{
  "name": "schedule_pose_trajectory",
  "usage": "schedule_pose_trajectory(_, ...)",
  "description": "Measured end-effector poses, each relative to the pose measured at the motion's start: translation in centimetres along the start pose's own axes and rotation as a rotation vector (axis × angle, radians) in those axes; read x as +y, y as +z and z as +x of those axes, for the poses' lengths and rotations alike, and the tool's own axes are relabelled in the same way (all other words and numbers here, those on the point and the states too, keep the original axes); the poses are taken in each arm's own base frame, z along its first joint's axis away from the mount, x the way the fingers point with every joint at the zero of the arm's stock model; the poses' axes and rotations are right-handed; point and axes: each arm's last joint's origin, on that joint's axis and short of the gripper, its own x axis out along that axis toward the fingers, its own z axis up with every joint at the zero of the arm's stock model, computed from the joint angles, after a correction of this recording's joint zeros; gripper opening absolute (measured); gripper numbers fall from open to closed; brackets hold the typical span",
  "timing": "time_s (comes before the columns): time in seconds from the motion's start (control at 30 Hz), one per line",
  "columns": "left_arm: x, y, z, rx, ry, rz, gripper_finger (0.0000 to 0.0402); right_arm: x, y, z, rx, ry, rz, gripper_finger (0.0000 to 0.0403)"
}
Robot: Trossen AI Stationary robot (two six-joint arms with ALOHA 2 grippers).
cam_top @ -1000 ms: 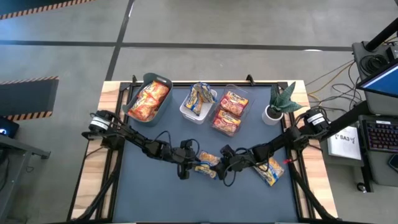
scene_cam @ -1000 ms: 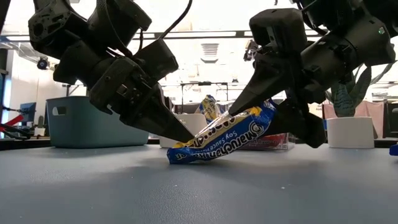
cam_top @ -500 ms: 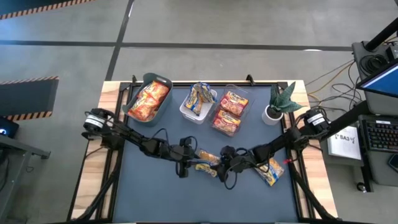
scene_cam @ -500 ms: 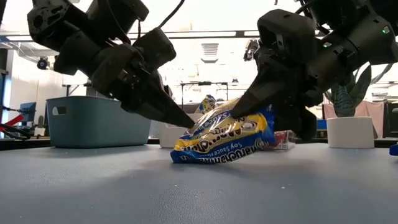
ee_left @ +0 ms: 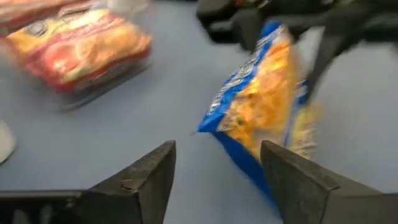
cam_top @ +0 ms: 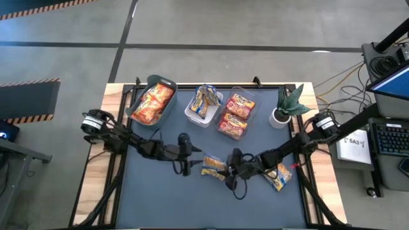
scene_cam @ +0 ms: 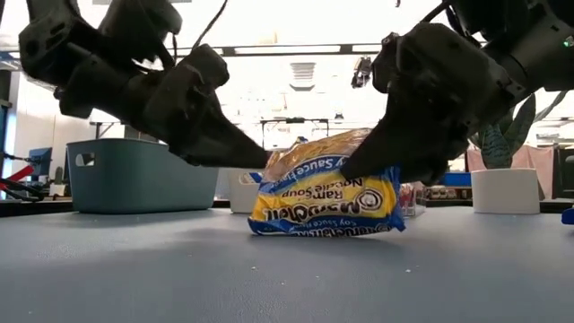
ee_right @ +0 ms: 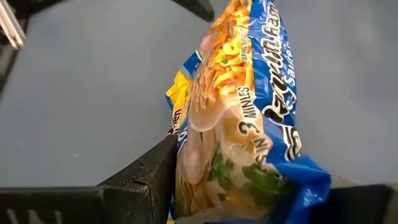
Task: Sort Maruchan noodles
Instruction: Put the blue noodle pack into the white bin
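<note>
A blue-and-yellow Maruchan noodle packet (scene_cam: 325,202) stands on its long lower edge on the blue table, mid-front (cam_top: 214,167). My right gripper (ee_right: 249,186) is shut on it, coming from the right (cam_top: 231,170). My left gripper (ee_left: 217,168) is open just left of the packet (cam_top: 193,158), which lies ahead of its fingers (ee_left: 267,106) without touching them. Another blue-and-yellow packet (cam_top: 279,176) lies flat at the right, under the right arm. My right gripper pinches the packet across its two flat faces, one finger (ee_right: 149,174) on each side, at the upper part of its right-hand end (scene_cam: 363,170). The fingers slant down from the table's right. The packet stands upright with its lower long edge (scene_cam: 323,231) on the table.
At the far edge stand a grey-green bin (cam_top: 138,101) with orange-red packets, a white bin (cam_top: 191,113) with blue-and-yellow packets, and a clear bin (cam_top: 254,102) with red-and-silver ones. A potted plant (cam_top: 286,105) stands at the far right. Free table lies in front of the grippers.
My left gripper has opened, let go of the packet's left end, and drawn back up and toward the table's far edge. My right gripper has rolled at the wrist without shifting. The packet has turned from lying tilted to standing on its long edge.
</note>
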Motion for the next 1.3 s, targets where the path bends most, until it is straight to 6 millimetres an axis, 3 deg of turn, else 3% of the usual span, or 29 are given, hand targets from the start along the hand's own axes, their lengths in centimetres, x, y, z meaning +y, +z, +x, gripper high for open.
schedule_pose_trajectory(0.2, -0.2, 0.0, -1.4, -0.16, -0.232, -0.017, 0.0245, 0.3, -0.4, -0.2, -0.014, -0.029, -0.179, 0.0176)
schedule_pose_trajectory(0.43, 0.2, -0.7, -2.2, -0.198, -0.248, -0.039, 0.0256, 0.9, -0.1, -0.3, -0.035, -0.044, -0.35, 0.0176)
schedule_pose_trajectory(0.67, -0.3, -0.9, -0.3, -0.193, -0.248, -0.042, 0.0256, 1.6, 0.8, -0.2, -0.067, -0.049, -0.462, 0.0176)
schedule_pose_trajectory(0.93, -0.9, -2.0, 2.1, -0.182, -0.274, -0.07, 0.0254, 1.7, 0.7, -0.2, -0.059, -0.05, -0.476, 0.0176)
schedule_pose_trajectory(1.1, -1.1, -2.4, 3.1, -0.166, -0.273, -0.083, 0.0216, 1.6, 0.6, -0.2, -0.053, -0.052, -0.474, 0.0176)
schedule_pose_trajectory(1.3, -1.1, -2.5, 2.9, -0.156, -0.278, -0.093, 0.0111, 1.8, 0.6, -0.4, -0.048, -0.048, -0.47, 0.0176)
